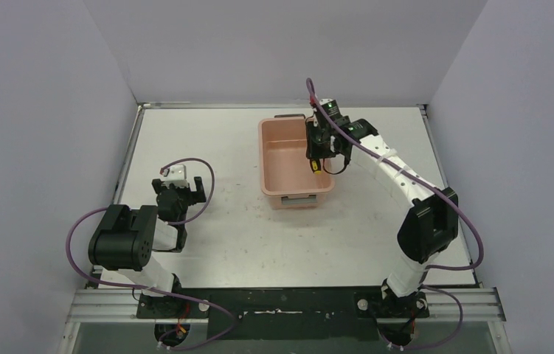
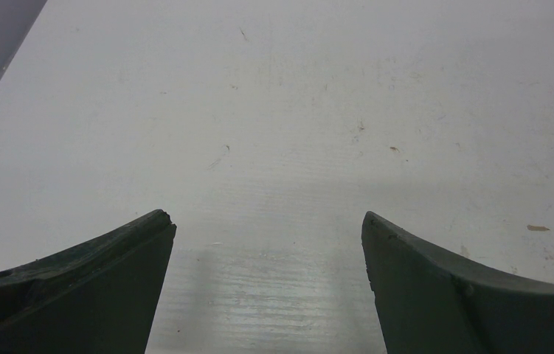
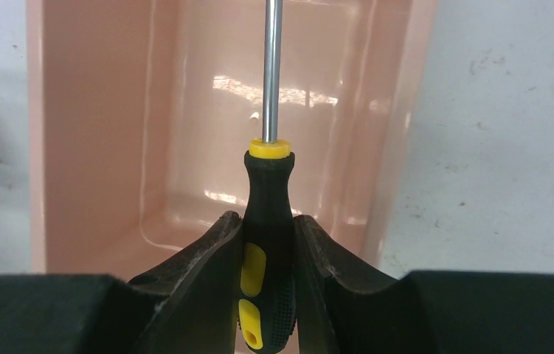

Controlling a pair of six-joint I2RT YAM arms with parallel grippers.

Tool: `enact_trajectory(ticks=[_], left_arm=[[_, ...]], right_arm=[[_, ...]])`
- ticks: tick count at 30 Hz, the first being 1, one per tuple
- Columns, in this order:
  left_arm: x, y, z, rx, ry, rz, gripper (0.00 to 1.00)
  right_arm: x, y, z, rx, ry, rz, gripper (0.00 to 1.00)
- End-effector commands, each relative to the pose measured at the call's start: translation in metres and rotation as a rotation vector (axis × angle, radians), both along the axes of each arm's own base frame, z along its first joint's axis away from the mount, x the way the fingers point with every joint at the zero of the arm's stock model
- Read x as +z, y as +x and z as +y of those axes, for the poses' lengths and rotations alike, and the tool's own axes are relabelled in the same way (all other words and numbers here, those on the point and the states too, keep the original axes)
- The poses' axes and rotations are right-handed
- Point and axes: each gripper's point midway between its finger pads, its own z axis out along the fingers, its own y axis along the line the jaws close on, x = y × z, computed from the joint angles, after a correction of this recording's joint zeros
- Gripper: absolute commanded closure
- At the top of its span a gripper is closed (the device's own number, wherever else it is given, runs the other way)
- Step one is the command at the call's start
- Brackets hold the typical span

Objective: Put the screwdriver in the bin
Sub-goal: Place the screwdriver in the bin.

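Pink bin under right gripper clamping screwdriver | left gripper wide, apparently above table

No text, label or number can be read anywhere.

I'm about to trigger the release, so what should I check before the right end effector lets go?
1. Grip: right end effector shut on the screwdriver handle: ok.
2. Placement: screwdriver over the bin interior, not its rim: ok.
3. Visible bin floor free of other items: ok.
4. Drop height above the bin floor: cannot tell.
5. Other arm: left end effector open, over bare table, apart from the bin: ok.
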Motion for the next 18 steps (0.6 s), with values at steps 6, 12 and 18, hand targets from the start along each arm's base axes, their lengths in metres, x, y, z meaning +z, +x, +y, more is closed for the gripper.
enact_trajectory(ticks=[6, 12, 18], left_arm=[[0.015, 0.008, -0.002, -0.009, 0.005, -0.051, 0.03], [0.015, 0.008, -0.001, -0.008, 0.005, -0.051, 0.03], [0.015, 0.008, -0.002, -0.009, 0.006, -0.052, 0.03]], right_arm=[[0.019, 0.007, 0.04, -0.012, 0.052, -0.048, 0.94], [-0.003, 0.009, 0.046, -0.004, 0.041, -0.03, 0.94], [-0.039, 0.011, 0.047, 0.009, 0.005, 0.006, 0.94]])
